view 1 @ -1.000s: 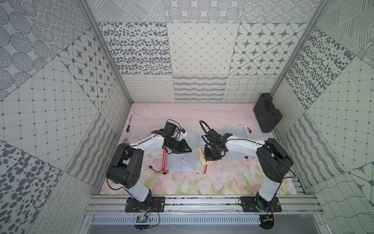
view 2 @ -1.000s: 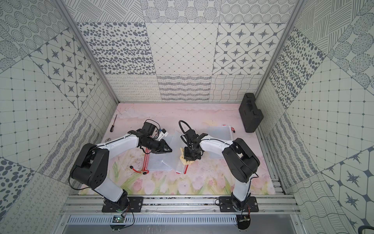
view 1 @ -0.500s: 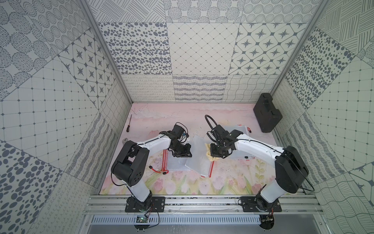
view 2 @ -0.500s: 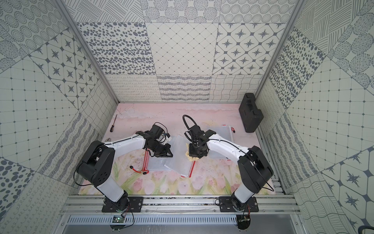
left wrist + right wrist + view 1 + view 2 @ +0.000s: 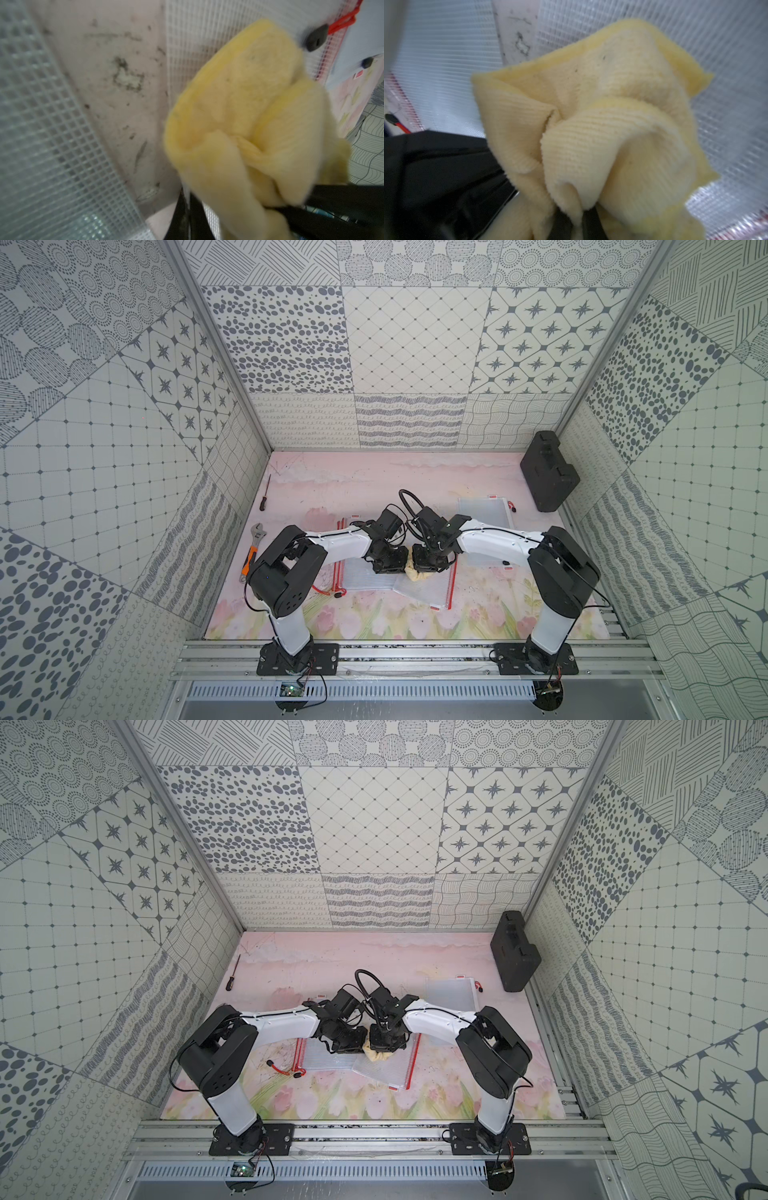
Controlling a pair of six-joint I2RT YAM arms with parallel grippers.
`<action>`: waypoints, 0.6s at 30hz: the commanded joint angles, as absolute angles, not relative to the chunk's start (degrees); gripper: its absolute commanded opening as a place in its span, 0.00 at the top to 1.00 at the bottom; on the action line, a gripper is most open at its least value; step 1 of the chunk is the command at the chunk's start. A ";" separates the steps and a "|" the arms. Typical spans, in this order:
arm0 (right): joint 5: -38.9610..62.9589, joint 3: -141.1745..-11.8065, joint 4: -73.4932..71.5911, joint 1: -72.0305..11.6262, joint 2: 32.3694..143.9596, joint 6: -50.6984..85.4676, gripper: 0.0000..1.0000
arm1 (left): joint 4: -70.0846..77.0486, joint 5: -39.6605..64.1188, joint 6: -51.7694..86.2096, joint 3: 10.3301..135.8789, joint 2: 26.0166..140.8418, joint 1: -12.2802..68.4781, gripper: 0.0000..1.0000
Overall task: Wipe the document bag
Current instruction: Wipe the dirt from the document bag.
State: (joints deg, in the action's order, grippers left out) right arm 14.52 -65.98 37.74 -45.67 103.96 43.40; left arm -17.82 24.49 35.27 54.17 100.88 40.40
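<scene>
Nearest me, the flowered counter [image 5: 374, 626] is lying bare in front of the two arm bases. Just beyond it the document bag [image 5: 430, 593], a clear mesh pouch with a red zip, is sitting skewed, one corner overlapping a second bag [image 5: 365, 578] to its left.

Over its far edge the two arms are meeting. The right end effector [image 5: 428, 568] is pinching a bunched yellow cloth [image 5: 415, 573] and pressing it onto the mesh. The left end effector [image 5: 388, 567] is sitting just beside the cloth, fingers pressed together on what looks like the bag's thin edge (its wrist view is showing a pale strip caught between them).

That is the change: a second ago the two were working apart, with open mesh between them, and the left fingers were not quite closed. Now they are closing ranks. I am reading it as the left arm anchoring the bag so the wiping strokes stop dragging it. The wiping seems under way, with the near half of the bag not yet covered.

Off to the left a wrench [image 5: 253, 547] and, farther back, a screwdriver [image 5: 264, 497] are lying idle. Off to the right are another bag [image 5: 484, 510] and a black case [image 5: 548, 470].
</scene>
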 commanded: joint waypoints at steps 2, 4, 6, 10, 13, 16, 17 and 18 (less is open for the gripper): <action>13.14 -66.40 35.07 -43.21 107.23 44.61 1.00 | -14.40 20.00 39.13 51.85 101.13 40.95 1.00; 12.85 -65.76 34.91 -39.93 108.23 43.95 1.00 | -13.71 20.23 39.05 50.86 100.73 40.95 1.00; 10.88 -66.01 35.21 -36.11 109.15 42.57 1.00 | -13.48 20.80 38.58 50.16 100.71 40.94 1.00; 7.91 -72.25 38.64 -30.86 112.41 38.46 1.00 | -12.40 22.63 38.08 49.24 101.71 40.95 1.00; 7.49 -79.28 43.30 -31.71 115.25 36.83 1.00 | -11.28 22.79 38.27 48.36 102.40 41.05 1.00; 6.69 -83.07 44.80 -35.88 115.59 37.38 1.00 | -11.17 22.00 38.23 47.99 103.07 41.04 1.00; 6.95 -84.01 44.91 -37.42 115.92 37.82 1.00 | -11.00 21.81 38.25 47.79 103.20 41.09 1.00; 7.62 -84.81 44.99 -38.68 116.42 38.25 1.00 | -10.94 21.63 38.27 47.62 103.35 41.07 1.00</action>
